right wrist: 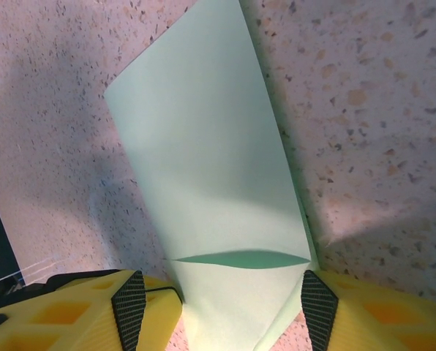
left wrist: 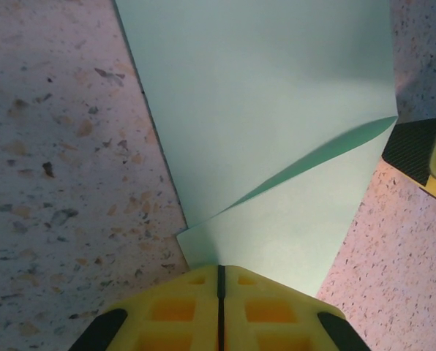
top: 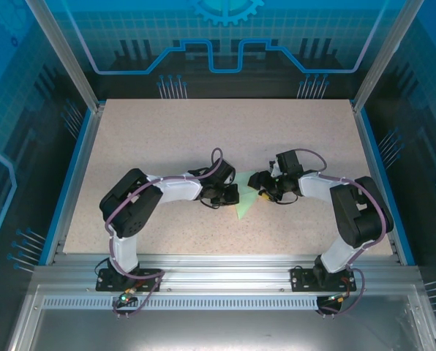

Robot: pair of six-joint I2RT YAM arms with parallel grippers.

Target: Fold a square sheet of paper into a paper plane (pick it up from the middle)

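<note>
The pale mint-green sheet of paper (top: pixel 245 202) lies on the table between both grippers, folded into a narrow pointed shape. One flap is slightly lifted, with a dark gap under it (left wrist: pixel 262 110) (right wrist: pixel 203 168). My left gripper (top: pixel 230 196) (left wrist: pixel 220 269) is shut, its yellow fingertips together on the paper's near edge; the sheet lies flat under them, not pinched. My right gripper (top: pixel 264 189) (right wrist: pixel 224 311) is open, its ribbed pads (right wrist: pixel 130 307) standing either side of the paper's narrow end. One right finger (left wrist: pixel 423 157) shows beside the fold.
The speckled beige table (top: pixel 167 139) has a blue rim (top: pixel 77 168) on the left and right. Aluminium posts (top: pixel 61 55) stand at the back corners, and a metal rail (top: pixel 218 267) with the arm bases runs along the near edge.
</note>
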